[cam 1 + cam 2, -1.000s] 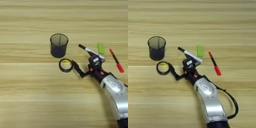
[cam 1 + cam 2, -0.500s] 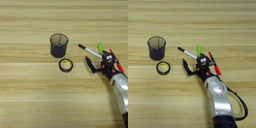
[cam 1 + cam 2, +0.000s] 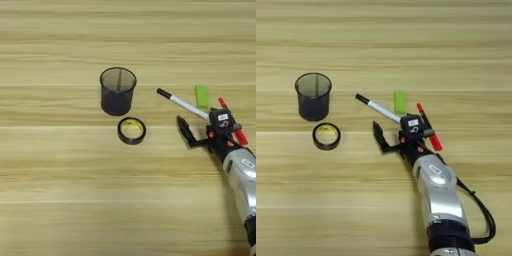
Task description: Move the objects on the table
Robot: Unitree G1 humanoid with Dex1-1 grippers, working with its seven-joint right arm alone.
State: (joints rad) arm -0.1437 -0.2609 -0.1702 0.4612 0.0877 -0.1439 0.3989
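Five items lie before me; my black two-fingered gripper (image 3: 387, 135) hangs unclenched, holding nothing, beside the white black-capped marker (image 3: 377, 109), which its wrist could nudge rolling across the light wood-grain table (image 3: 406, 40).

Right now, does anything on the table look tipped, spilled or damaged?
Nothing stands out. The mesh pen cup stands upright; the tape roll, white marker, green block and red marker lie flat and intact.

A light wood-grain tabletop (image 3: 60, 200) fills the whole view, its pale yellow-tan streaks running lengthwise under even, soft light.
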